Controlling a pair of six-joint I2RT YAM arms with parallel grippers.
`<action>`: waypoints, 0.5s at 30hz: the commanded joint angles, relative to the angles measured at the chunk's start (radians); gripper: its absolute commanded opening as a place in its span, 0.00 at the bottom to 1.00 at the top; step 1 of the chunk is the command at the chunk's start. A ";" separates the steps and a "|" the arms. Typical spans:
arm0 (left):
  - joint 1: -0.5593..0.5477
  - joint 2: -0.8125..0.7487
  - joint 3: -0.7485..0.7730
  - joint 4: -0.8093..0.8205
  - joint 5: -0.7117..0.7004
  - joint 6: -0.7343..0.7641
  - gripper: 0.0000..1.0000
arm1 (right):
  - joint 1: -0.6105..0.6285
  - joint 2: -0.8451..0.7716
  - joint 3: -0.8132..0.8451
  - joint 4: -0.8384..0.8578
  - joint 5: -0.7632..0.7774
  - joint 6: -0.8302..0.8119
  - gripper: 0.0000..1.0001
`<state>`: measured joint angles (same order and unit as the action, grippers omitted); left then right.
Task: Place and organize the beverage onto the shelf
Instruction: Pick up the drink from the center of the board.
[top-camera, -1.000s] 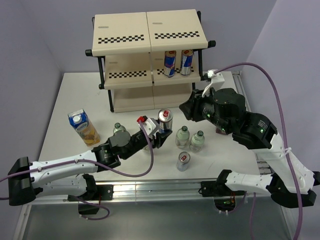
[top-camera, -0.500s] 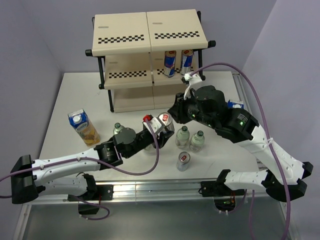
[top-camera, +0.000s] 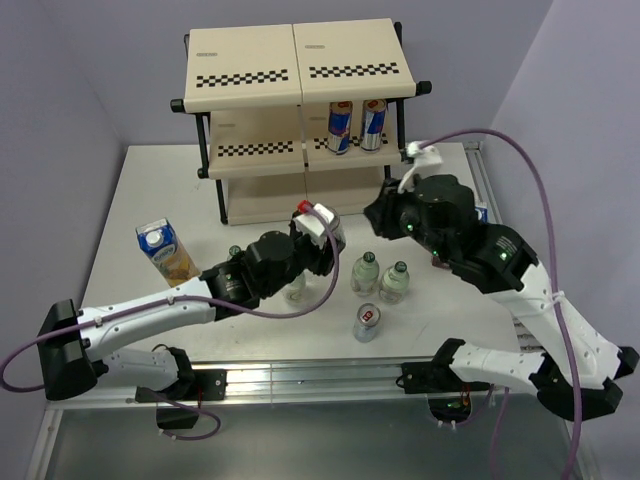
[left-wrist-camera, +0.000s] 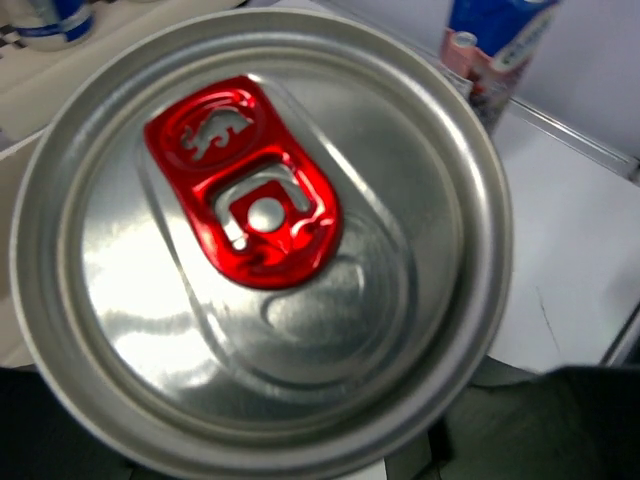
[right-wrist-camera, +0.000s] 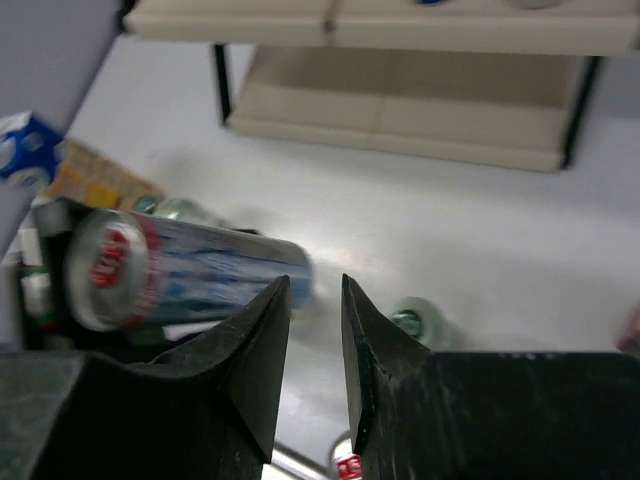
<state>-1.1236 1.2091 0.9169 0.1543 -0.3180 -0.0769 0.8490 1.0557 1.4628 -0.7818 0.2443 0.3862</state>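
My left gripper (top-camera: 320, 236) is shut on a slim silver-blue-red can (top-camera: 334, 238), held tilted above the table in front of the shelf (top-camera: 300, 70). The can's silver top with its red tab (left-wrist-camera: 250, 195) fills the left wrist view; from the right wrist it shows lying sideways (right-wrist-camera: 190, 275). Two cans (top-camera: 340, 125) (top-camera: 373, 122) stand on the shelf's middle tier, right half. My right gripper (top-camera: 376, 216) (right-wrist-camera: 315, 290) hangs part open and empty, right of the held can. On the table stand green-capped bottles (top-camera: 365, 272) (top-camera: 396, 282) and a third can (top-camera: 367, 322).
The yellow carton (top-camera: 168, 252) stands at the left. Another bottle (top-camera: 293, 290) sits half hidden under my left arm. A blue-topped carton (left-wrist-camera: 495, 40) stands behind the right arm. The shelf's left halves and bottom tier (right-wrist-camera: 400, 100) hold nothing.
My left arm has carried the can slightly toward the shelf, tipping it over. The right gripper has closed a little, swung left, then drawn back to the right.
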 joint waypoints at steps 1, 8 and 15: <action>0.033 0.026 0.189 -0.094 -0.111 -0.095 0.00 | -0.105 -0.074 -0.018 -0.034 0.119 0.003 0.35; 0.130 0.073 0.346 -0.297 -0.002 -0.143 0.00 | -0.177 -0.140 -0.142 0.113 -0.121 -0.066 0.38; 0.205 0.072 0.437 -0.439 0.119 -0.135 0.00 | -0.177 -0.155 -0.168 0.274 -0.387 -0.083 0.39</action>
<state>-0.9562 1.2987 1.2560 -0.2710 -0.2333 -0.2016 0.6762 0.9066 1.2724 -0.6403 0.0105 0.3214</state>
